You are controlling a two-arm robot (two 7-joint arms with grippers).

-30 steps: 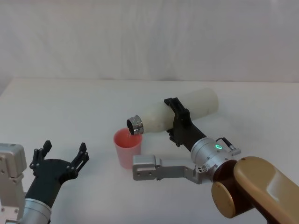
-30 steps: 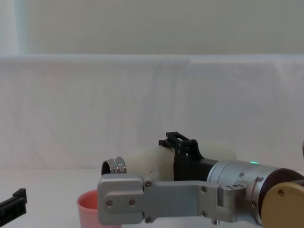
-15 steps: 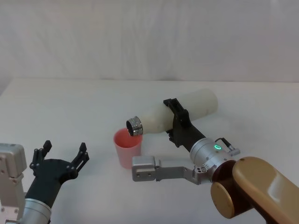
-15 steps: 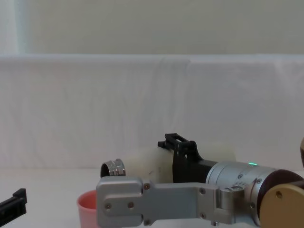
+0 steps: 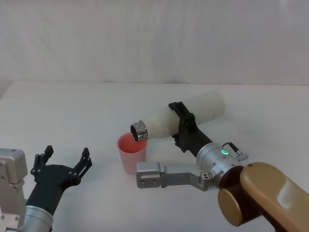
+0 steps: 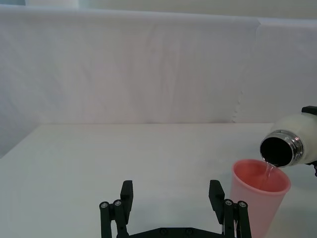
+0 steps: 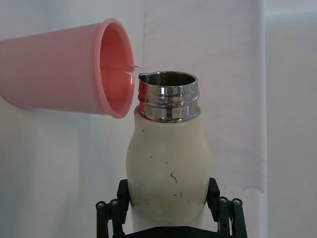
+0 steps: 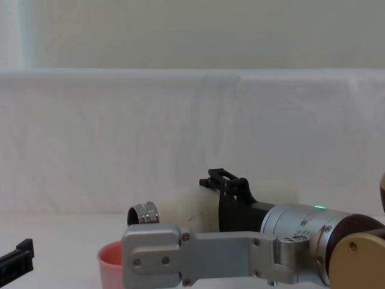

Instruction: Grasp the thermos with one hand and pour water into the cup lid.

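The pour is under way. The thermos lies tipped almost level in the right gripper, whose fingers are clamped around the middle of its cream body, with the steel neck pointing away from the claw and slightly down. Just beyond and below that neck stands the cup lid, upright on the white table, the neck's mouth hanging over its near rim. Judging by this, the step in hand is the pouring itself; the next move likely calls for holding the tilt until enough water is in, then rolling the bottle back upright without dragging the neck across the rim.

The left gripper sits parked low on the robot's left, well apart from the cup, fingers spread and holding nothing.

The left wrist view shows what the head view cannot: a thin stream of water falling from the dark mouth into the pink cup. The right wrist view looks along the bottle and shows the stream's end meeting the cup's inner wall, plus small scuffs on the thermos.
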